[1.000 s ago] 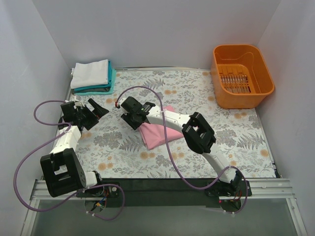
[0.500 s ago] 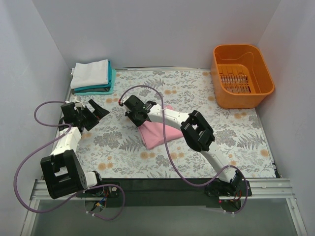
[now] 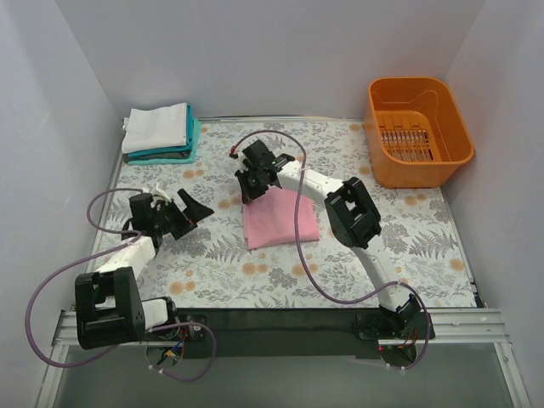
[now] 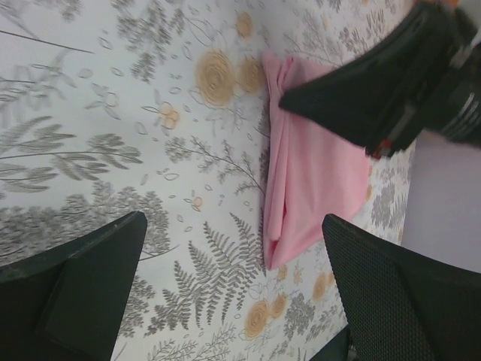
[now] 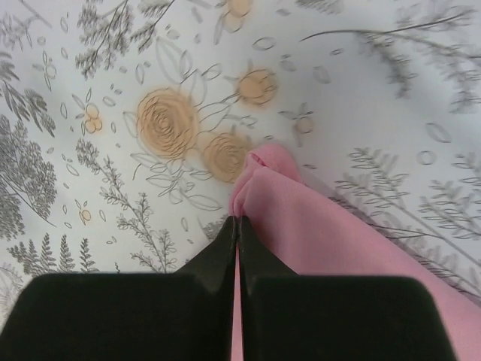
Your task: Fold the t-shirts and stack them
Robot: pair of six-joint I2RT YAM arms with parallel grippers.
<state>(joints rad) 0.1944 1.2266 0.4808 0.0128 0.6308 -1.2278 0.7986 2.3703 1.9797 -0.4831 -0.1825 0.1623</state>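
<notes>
Both right fingers [image 5: 150, 316] pinch the pink t-shirt [image 3: 280, 223] at its far corner.

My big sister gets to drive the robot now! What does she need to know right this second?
Right gripper: jaws shut on the far corner of the pink t-shirt.
Left gripper: jaws open, holding nothing, left of the pink t-shirt.
Where things are: the pink t-shirt lies mid-table, looking folded into a rectangle. The folded white t-shirt sits on the folded teal t-shirt in the far left corner.
Done: at least three shirts stacked.
Left: probably tidy the pink fold, then put it on the stack.
</notes>
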